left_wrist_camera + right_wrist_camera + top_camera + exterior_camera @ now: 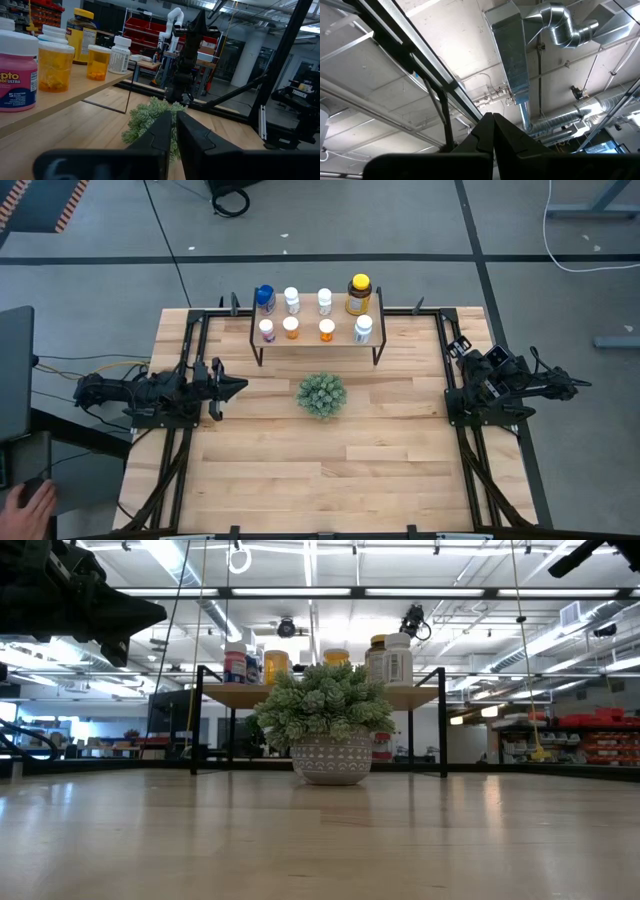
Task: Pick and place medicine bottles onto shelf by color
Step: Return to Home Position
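Note:
Eight medicine bottles stand upright on the shelf [343, 315] at the table's far side. At the back are a blue one [264, 298], two white ones [291, 300] and an amber one with a yellow cap [359, 295]. In front are a purple one [267, 330], two orange ones [291, 328] and a white one [363, 329]. My left gripper [240, 387] is shut and empty at the table's left, pointing toward the plant; its wrist view shows the shelf [75, 95] beside it. My right gripper [458, 352] is shut and empty at the table's right, pointing up at the ceiling [493, 120].
A green spiky plant ball in a patterned pot [321, 394] stands in front of the shelf, mid-table, between the two arms. The shelf stands on thin black legs [443, 720]. A person's hand [30, 502] shows off the table at the near left.

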Controlling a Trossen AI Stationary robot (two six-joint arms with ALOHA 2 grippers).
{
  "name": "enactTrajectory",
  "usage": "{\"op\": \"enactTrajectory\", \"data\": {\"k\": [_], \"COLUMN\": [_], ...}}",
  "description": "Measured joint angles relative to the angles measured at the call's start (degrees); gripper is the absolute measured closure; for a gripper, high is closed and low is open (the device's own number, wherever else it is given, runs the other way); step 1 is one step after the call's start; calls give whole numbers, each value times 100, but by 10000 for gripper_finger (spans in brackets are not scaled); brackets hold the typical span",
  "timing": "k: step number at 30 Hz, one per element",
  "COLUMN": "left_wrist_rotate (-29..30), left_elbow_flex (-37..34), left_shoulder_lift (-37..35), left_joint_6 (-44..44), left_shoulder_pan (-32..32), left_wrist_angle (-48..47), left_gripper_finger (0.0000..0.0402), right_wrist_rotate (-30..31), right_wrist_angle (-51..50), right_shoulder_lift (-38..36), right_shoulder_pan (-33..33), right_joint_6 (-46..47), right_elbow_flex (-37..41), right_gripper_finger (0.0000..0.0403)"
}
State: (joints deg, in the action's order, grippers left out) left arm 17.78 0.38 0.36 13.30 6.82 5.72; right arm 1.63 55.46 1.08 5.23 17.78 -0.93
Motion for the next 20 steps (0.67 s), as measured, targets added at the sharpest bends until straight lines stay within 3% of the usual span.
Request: {"op": "enactTrajectory", "data": {"k": [20], "left_wrist_rotate": [-2], "left_elbow_flex": [0], "left_shoulder_lift": [0], "left_joint_6": [0], "left_shoulder_pan": [-1], "left_wrist_angle": [-2], "left_gripper_finger": [368], "right_wrist_rotate": [1], "right_wrist_angle": [-1], "right_shoulder_lift": [2], "right_shoulder_pan": [-2], "right_joint_6": [0], "right_elbow_flex": [0], "right_gripper_finger": [394]}}
